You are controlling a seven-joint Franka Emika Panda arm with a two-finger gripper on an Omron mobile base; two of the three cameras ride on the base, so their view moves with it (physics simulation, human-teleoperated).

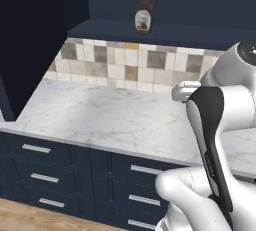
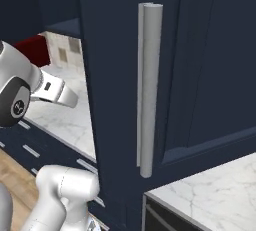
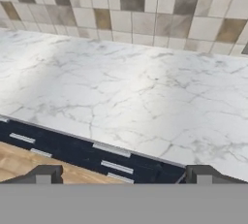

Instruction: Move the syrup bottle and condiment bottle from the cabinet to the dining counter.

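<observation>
Nearest the lens in the hand view, the gripper (image 3: 121, 174) shows its two dark fingertips (image 3: 42, 174) at the lower left and lower right of the frame, set wide apart with nothing between them. Beyond them lies the marble worktop (image 3: 126, 97), bare across the middle of the frame; its front edge runs from left of centre down to the lower right, above navy drawer fronts (image 3: 87, 152) with short silver handles. A tiled wall (image 3: 131, 9) closes the worktop along the top of the frame.

In the left base view, the white arm (image 1: 215, 140) fills the lower right. The syrup bottle (image 1: 144, 12) stands upright at top centre on the floor of the open cabinet (image 1: 165, 32), near its front lip, with free shelf on either side. An open cabinet door (image 1: 30, 40) hangs edge-on at the upper left, over the worktop's left end.

In the right base view, a second navy door (image 2: 200, 75) with a long vertical silver handle (image 2: 148, 90) occupies the centre and right, its left edge close to the arm's wrist (image 2: 50, 92) at middle left. A red object (image 2: 34, 49), otherwise unclear, sits at the upper left.
</observation>
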